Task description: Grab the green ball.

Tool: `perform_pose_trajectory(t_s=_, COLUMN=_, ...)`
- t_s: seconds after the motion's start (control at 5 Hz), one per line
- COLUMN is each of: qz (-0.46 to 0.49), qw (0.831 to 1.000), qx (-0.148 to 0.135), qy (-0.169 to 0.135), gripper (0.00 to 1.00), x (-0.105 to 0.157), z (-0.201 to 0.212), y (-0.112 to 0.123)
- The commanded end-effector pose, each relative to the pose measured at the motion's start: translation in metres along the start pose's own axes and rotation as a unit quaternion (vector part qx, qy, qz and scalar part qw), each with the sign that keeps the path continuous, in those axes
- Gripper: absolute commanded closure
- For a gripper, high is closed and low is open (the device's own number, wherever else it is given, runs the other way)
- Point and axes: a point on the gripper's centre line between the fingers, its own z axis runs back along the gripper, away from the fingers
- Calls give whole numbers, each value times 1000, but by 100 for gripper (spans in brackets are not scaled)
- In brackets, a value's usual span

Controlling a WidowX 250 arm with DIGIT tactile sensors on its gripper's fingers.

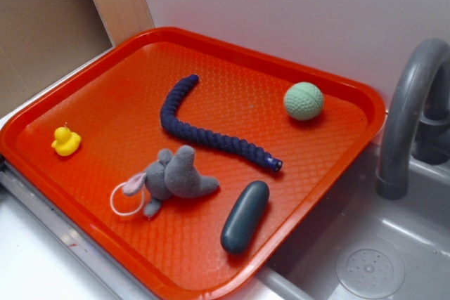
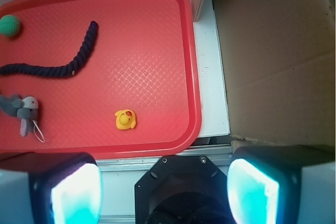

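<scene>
The green ball [image 1: 304, 100] is a pale mint sphere with a dimpled surface, resting at the far right corner of the red tray [image 1: 84, 194]. In the wrist view the ball [image 2: 9, 25] sits at the upper left edge of the tray [image 2: 192, 77]. My gripper [image 2: 165, 190] does not show in the exterior view. In the wrist view its two pads [image 2: 252, 192] stand wide apart with nothing between them, high above the tray's near edge, far from the ball.
On the tray lie a yellow duck [image 1: 65, 141], a dark blue rope [image 1: 204, 130], a grey plush mouse [image 1: 172, 178] and a dark teal capsule [image 1: 245, 216]. A grey sink [image 1: 365, 258] with a faucet [image 1: 411, 103] is at the right. Cardboard [image 2: 278, 56] stands beside the tray.
</scene>
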Motion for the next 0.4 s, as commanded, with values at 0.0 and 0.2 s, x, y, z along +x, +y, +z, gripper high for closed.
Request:
perform_pose_trajectory(t_s=0.0, qz=0, qw=1000, qx=0, qy=0, gripper=0, x=0, z=0, y=0)
perform_pose_trajectory(t_s=0.2, qz=6, qw=1000, qx=-10, qy=-15, gripper=0, x=25, z=-14, y=-41)
